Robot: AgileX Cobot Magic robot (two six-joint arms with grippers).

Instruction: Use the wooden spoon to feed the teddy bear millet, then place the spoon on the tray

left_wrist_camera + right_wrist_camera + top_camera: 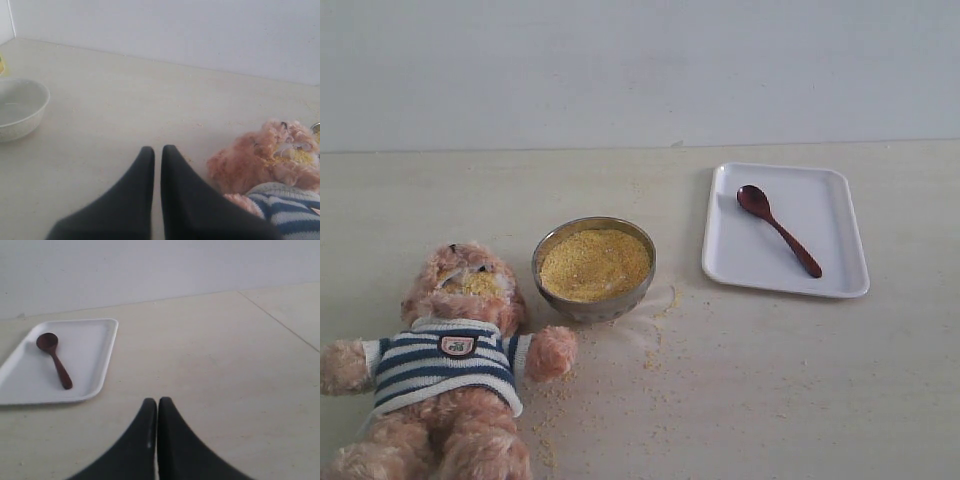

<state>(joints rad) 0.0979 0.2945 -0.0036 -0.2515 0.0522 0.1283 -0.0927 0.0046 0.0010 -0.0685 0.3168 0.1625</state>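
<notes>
The teddy bear (455,365) lies on its back at the front left, with millet grains on its muzzle; its head (270,157) also shows in the left wrist view. Right of its head stands the metal bowl (594,305) filled with millet (594,264). The wooden spoon (778,229) lies in the white tray (840,285) at the right, its bowl toward the back; the right wrist view shows spoon (55,360) and tray (95,385) too. My left gripper (157,149) is shut and empty beside the bear. My right gripper (157,401) is shut and empty, apart from the tray. Neither gripper shows in the exterior view.
Loose millet crumbs (655,345) are scattered on the table round the bowl and the bear's arm. A whitish empty bowl (20,107) stands further off in the left wrist view. A pale wall (640,70) closes the back of the table.
</notes>
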